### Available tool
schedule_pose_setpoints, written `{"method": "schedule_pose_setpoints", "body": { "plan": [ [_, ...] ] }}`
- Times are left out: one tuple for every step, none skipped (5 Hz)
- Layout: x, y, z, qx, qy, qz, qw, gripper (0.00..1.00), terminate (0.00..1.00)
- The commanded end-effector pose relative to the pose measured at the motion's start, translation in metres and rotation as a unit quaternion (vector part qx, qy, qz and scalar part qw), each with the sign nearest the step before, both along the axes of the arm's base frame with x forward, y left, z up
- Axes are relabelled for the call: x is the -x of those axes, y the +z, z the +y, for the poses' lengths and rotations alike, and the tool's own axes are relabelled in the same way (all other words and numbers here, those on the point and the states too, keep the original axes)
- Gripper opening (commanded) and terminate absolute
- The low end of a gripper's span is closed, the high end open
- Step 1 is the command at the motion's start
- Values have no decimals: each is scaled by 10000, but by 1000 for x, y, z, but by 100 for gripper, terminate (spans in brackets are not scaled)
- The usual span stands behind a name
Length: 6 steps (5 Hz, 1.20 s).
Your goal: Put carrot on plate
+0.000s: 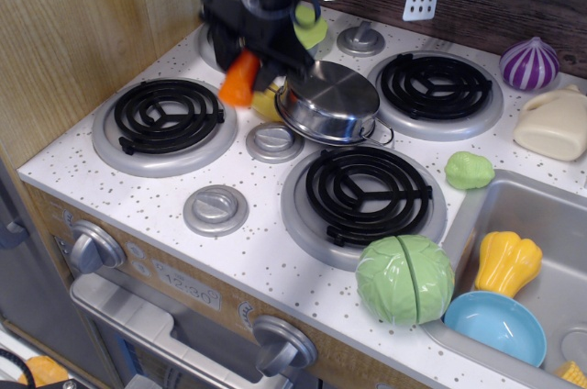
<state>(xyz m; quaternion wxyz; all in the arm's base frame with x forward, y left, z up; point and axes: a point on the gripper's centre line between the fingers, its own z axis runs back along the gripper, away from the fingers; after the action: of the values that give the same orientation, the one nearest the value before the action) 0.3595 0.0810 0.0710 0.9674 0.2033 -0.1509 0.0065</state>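
Observation:
My gripper (246, 61) is shut on the orange carrot (239, 80) and holds it in the air above the stove top, between the front left burner (165, 120) and the steel pot (330, 102). The image of the arm is blurred by motion. A sliver of the lime-green plate (311, 29) shows at the back left burner, mostly hidden behind my arm. A bit of a yellow toy (267, 103) peeks out just left of the pot.
Front right burner (365, 193) and back right burner (436, 86). A green cabbage (404, 277) sits at the front right. The sink (550, 224) holds a yellow-orange squash (506, 262) and a light-blue bowl (495, 327). A purple onion (529, 62) and a cream jug (555, 125) stand at right.

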Motion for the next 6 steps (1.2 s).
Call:
{"method": "schedule_pose_setpoints", "body": {
  "plan": [
    [-56,30,16,-346,-497,-513,9969,0,0],
    [-81,17,29,-247,-828,-697,9938,0,0],
    [-94,10,43,-460,-1115,-1168,9858,0,0],
    [-103,9,53,-619,-1423,-1622,9745,0,0],
    [-111,12,57,-577,-1625,-1701,9702,0,0],
    [-110,11,52,-376,-1691,-1824,9678,0,0]
  ]
}}
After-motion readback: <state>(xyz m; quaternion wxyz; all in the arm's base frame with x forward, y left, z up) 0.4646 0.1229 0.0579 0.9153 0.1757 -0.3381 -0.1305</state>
